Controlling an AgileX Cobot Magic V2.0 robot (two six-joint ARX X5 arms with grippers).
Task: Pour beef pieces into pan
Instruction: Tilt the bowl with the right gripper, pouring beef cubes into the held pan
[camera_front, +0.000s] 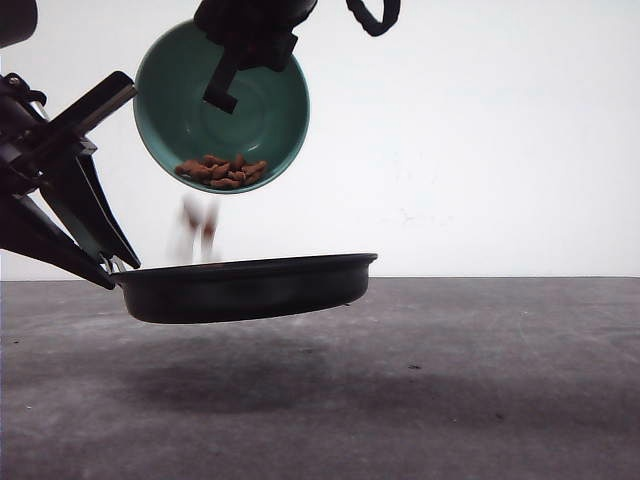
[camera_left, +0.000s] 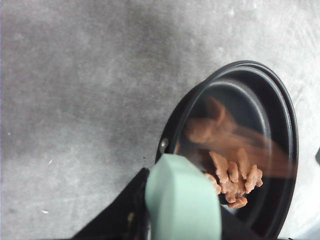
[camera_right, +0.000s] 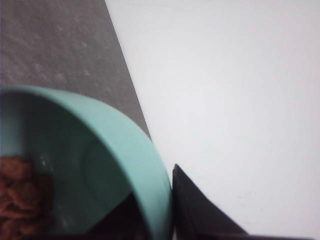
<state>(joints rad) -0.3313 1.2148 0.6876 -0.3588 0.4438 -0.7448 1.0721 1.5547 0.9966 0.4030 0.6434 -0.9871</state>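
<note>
The right gripper (camera_front: 238, 60) is clamping the tilted bowl's (camera_front: 270, 120) rim, spilling light, loose beef pieces (camera_front: 222, 171) into the pan (camera_front: 250, 290), which the left gripper (camera_front: 100, 262) is gripping by its handle (camera_left: 182, 200) above the table (camera_front: 450, 380)

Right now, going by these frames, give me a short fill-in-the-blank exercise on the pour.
1. The right end effector holds a tilted teal ____ above the pan.
2. The left end effector holds the pan by its pale green ____.
3. The pan is held ____ the grey table, not resting on it.
4. The beef pieces already in the pan are ____ in colour.

Missing words: bowl; handle; above; reddish-brown
</note>
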